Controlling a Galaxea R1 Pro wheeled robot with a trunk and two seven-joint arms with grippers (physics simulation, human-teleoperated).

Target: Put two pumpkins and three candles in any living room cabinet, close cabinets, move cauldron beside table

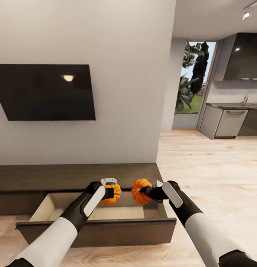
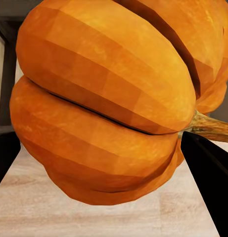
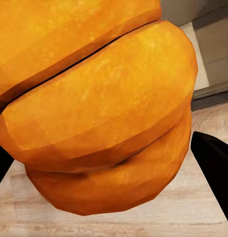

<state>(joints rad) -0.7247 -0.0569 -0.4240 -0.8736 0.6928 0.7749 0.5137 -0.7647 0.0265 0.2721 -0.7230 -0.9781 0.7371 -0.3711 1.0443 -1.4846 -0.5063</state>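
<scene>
Two ribbed orange pumpkins hang side by side over an open drawer of the long dark brown cabinet. My left gripper is shut on the left pumpkin, which looms close in the left wrist view as orange lobes with a brown stem. My right gripper is shut on the right pumpkin, seen very near in the right wrist view. The drawer's pale inside shows below both pumpkins. Candles, cauldron and table are out of view.
A black TV screen hangs on the grey wall above the cabinet. Light wooden floor stretches to the right toward a kitchen counter and a glass door. The pulled-out drawer front stands between me and the cabinet.
</scene>
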